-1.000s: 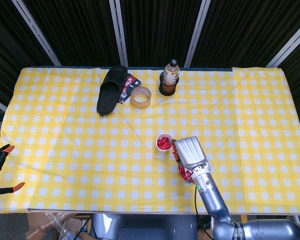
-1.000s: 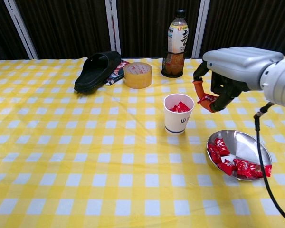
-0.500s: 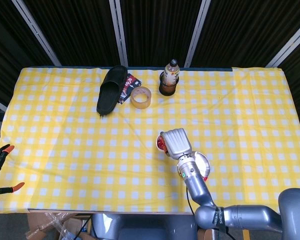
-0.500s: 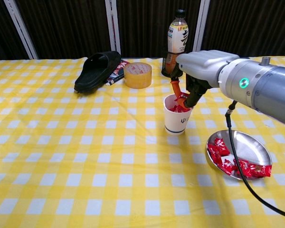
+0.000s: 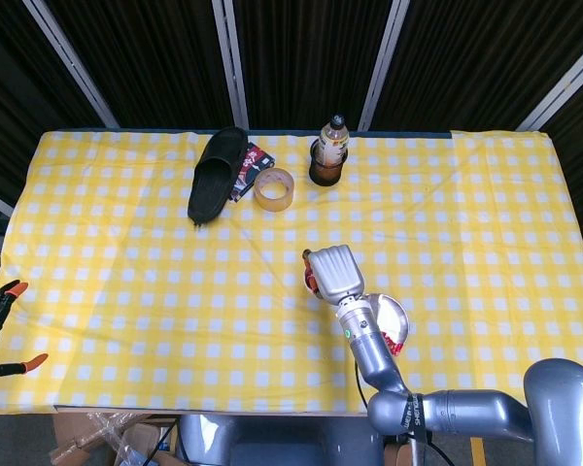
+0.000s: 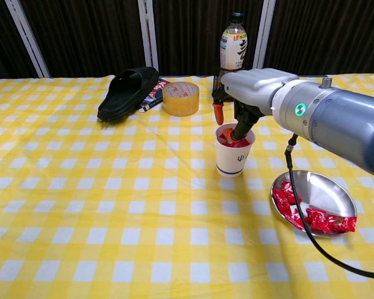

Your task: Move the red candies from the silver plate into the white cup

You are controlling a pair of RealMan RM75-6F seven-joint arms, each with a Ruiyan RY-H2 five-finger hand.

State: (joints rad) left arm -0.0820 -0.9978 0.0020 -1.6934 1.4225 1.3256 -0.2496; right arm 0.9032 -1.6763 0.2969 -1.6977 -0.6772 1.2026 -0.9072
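Note:
The white cup (image 6: 234, 159) stands mid-table with red candies (image 6: 239, 142) in it. My right hand (image 6: 255, 84) hangs over the cup's mouth, one orange fingertip (image 6: 227, 132) dipped inside the rim and the thumb tip raised apart to its left; I see nothing between them. In the head view the right hand (image 5: 335, 274) covers most of the cup. The silver plate (image 6: 327, 187) sits right of the cup and holds several red candies (image 6: 311, 218); the plate (image 5: 389, 316) also shows in the head view. My left hand shows only in the head view, at the left edge.
A black slipper (image 6: 128, 92) lies at the back left over a red packet (image 6: 154, 93). Beside them are a roll of tape (image 6: 181, 98) and a drink bottle (image 6: 232, 56) in a dark holder. My open left hand is off the table's left edge.
My right hand carried a pinched candy left from above the plate to the cup. Its fingertips have since spread apart over the cup's mouth.

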